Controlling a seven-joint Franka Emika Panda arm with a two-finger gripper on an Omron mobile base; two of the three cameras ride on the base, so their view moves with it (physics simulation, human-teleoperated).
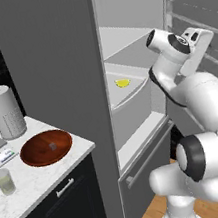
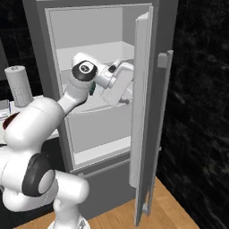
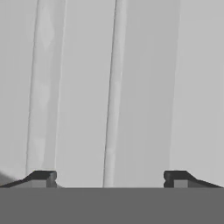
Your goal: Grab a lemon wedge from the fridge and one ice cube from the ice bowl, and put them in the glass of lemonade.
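The fridge [image 1: 52,90] stood open, its door [image 2: 143,112] swung wide to the right. The wedge [image 1: 122,83] lay on a white inner shelf [image 1: 128,90], near the shelf's front edge. The gripper [image 3: 109,177] was inside the fridge opening, jaws spread wide and holding nothing; it faced a pale ribbed surface, probably the inner door wall. On the counter [image 1: 37,179], the bowl [image 1: 46,147] sat near the right edge, the glass [image 1: 4,181] near the left front, apart from the bowl.
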